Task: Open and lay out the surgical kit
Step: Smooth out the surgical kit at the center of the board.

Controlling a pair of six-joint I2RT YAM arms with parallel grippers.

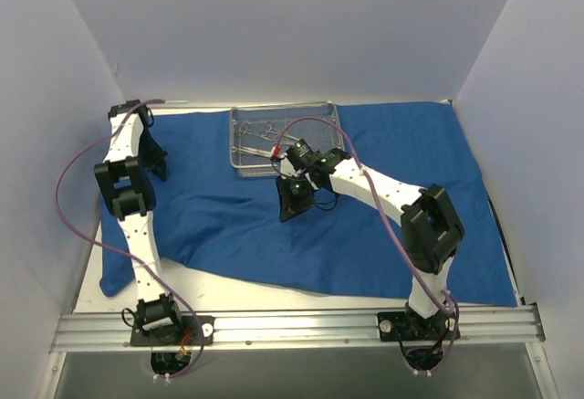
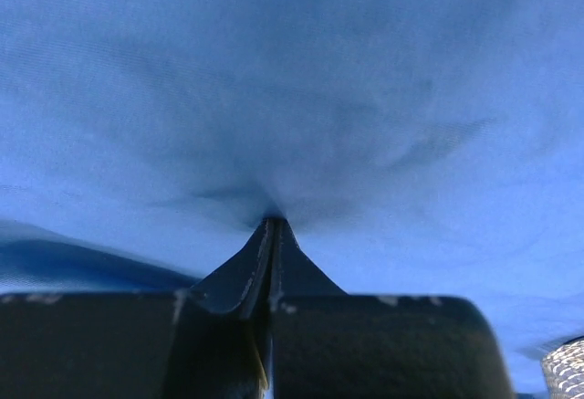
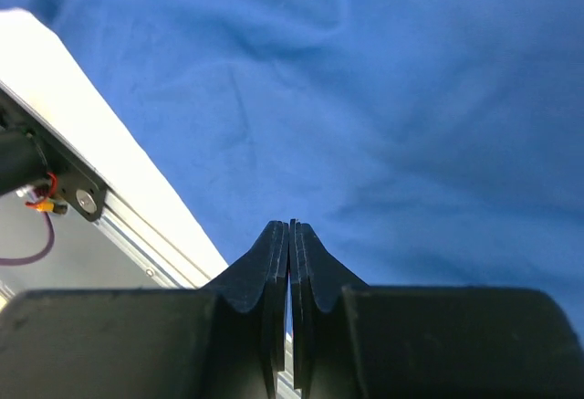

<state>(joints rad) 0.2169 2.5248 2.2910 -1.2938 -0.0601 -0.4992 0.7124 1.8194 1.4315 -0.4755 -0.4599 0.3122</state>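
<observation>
Though rumpled — blue cloth (image 1: 237, 225), white walls (image 1: 274, 25)

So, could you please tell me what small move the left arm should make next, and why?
Probably pull the cloth gently outward, toward the far-left corner: the left jaws are shut on a puckered pinch of it, and its near-left edge lies rumpled.

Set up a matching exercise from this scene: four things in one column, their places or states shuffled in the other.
1. cloth wrap
2. wire-mesh tray
3. steel instruments
4. left gripper

A. lying in the tray
B. jaws shut on a pinch of cloth
C. spread across the table
D. standing on the cloth near its far edge

Pairs: 1-C, 2-D, 3-A, 4-B
</observation>
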